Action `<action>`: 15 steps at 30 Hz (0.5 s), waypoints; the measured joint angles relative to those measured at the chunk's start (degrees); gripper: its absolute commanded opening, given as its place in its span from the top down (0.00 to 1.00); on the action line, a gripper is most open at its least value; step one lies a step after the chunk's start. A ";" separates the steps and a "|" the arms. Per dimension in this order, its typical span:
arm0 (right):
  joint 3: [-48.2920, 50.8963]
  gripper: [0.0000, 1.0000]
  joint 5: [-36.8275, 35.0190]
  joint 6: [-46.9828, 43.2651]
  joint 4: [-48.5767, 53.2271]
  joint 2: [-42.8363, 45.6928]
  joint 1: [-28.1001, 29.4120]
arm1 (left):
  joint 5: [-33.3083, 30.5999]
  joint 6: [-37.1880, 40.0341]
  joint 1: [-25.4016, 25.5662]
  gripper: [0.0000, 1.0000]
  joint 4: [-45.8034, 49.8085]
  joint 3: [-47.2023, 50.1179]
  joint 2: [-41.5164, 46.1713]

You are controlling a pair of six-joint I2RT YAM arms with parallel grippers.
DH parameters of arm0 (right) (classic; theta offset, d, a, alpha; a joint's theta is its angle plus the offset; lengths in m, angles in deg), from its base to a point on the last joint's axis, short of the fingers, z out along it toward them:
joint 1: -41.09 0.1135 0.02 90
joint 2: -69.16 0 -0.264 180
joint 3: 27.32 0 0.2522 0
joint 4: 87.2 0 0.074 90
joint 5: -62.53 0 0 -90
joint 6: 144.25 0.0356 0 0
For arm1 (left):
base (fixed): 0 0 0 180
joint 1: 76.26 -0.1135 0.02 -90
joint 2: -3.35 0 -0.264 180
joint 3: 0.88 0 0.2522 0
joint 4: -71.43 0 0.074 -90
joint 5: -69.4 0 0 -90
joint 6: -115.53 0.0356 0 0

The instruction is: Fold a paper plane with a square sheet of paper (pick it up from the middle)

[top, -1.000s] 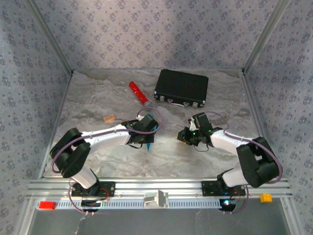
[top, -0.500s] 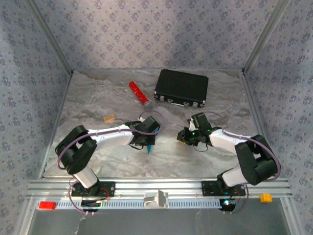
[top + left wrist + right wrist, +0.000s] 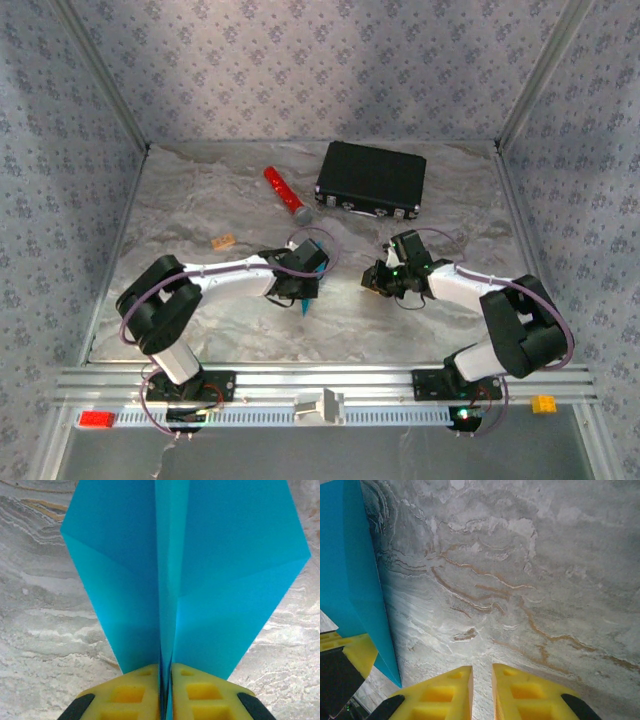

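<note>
The left hand (image 3: 166,677) is all but closed on the centre ridge of the paper plane (image 3: 220,580). Its two yellow fingers (image 3: 132,692) press the upright fold from either side, with only the thickness of the blue paper between them. In the left wrist view the wings spread away toward 10 and 2 o'clock above the marbled tabletop (image 3: 45,645). Whether the plane's lower edge touches the surface cannot be told.

From above, the plane sits a little to 9 o'clock of the tabletop's middle, mostly under the left hand. A cyan tip pokes out at 6 o'clock and a scrap of blue shows at 12 o'clock.

The right hand (image 3: 482,690) is at 3 o'clock of the left hand, near it but apart. Its fingers are drawn almost together, leaving a narrow slit with bare tabletop showing through, and they grip nothing. In its wrist view the plane's blue edge stands at 9 o'clock, clear of these fingers.

The black case (image 3: 370,180) lies at 12 to 1 o'clock, well apart from both hands. The red cylinder (image 3: 285,193) is at 11 o'clock and a small tan block (image 3: 223,241) at 9 to 10 o'clock of the left hand. Bare surface runs from 6 o'clock of both hands to the near rail (image 3: 320,380), and out to the side walls at 3 and 9 o'clock.
</note>
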 measured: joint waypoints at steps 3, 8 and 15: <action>0.00 0.82 0.00 0.00 0.00 0.00 0.00 | 0.17 0.00 0.13 0.87 -0.02 -0.26 -0.61; 0.00 0.82 0.00 0.00 0.00 0.00 0.00 | 0.55 0.44 0.35 0.86 -0.04 -0.61 -1.20; -0.02 0.82 0.00 0.00 0.02 -0.22 0.00 | 0.52 0.70 0.55 0.85 0.28 -1.68 -2.78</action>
